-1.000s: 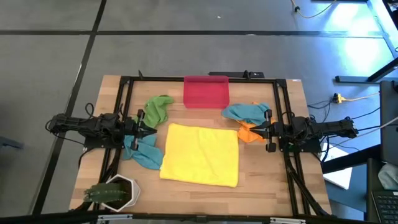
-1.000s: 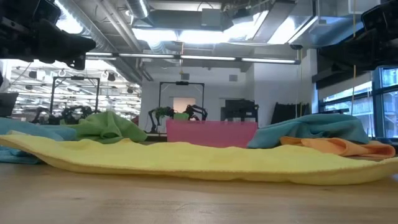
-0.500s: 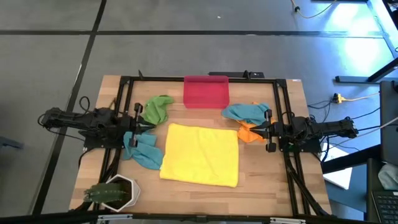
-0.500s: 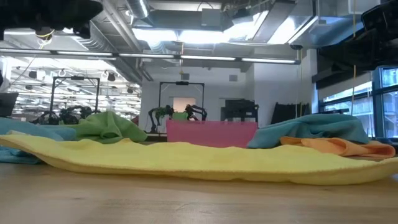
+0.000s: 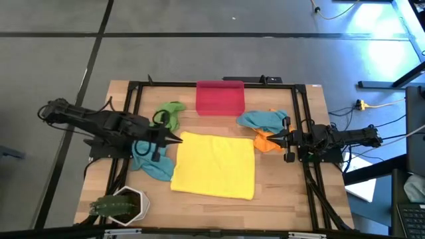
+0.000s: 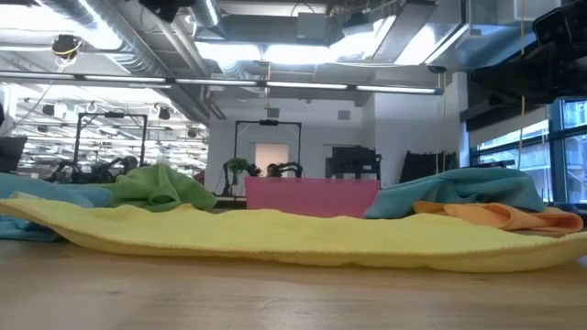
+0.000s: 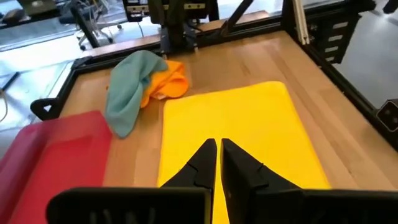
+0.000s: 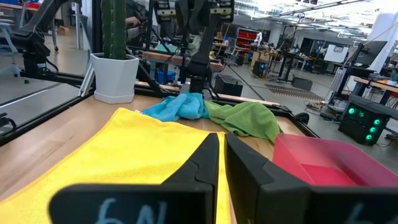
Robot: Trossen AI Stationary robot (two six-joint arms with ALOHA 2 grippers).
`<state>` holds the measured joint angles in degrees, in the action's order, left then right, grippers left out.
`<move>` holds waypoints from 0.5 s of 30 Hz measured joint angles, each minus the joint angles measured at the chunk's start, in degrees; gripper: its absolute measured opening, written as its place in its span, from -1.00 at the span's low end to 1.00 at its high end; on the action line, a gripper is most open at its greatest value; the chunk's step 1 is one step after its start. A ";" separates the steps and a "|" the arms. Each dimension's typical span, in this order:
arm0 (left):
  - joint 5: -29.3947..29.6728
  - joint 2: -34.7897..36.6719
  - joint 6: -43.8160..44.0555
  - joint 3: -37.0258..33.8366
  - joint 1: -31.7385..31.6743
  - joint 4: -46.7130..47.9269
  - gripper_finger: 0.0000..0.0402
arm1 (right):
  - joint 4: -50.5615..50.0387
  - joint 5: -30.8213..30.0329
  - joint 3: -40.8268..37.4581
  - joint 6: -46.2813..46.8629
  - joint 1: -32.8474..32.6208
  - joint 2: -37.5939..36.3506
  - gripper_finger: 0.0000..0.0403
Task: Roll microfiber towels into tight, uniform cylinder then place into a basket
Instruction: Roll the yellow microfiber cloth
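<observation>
Lying flat, soft square yellow towel point(image 5: 214, 164), left end effector point(image 5: 178, 140) clenched above its corner, right end effector point(image 5: 268, 139) clenched.

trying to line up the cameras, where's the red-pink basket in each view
High view: basket at the table's far edge, centre.
Low view: basket mid-picture, behind the yellow towel.
Left wrist view: basket at lower left.
Right wrist view: basket at lower right.
Shared landmark: the yellow towel, seen in all four.

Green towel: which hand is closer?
Left. The left hand sits just beside the green towel, at the yellow towel's corner; the right hand waits across the table.
</observation>
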<state>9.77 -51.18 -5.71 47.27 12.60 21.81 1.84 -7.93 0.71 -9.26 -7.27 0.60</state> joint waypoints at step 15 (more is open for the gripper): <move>3.05 -13.89 6.03 4.63 7.96 -0.20 -0.52 | -0.01 -0.02 0.02 0.00 0.01 0.02 -0.85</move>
<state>12.82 -65.08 0.32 51.90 20.56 21.61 1.84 -7.94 0.73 -9.26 -7.26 0.62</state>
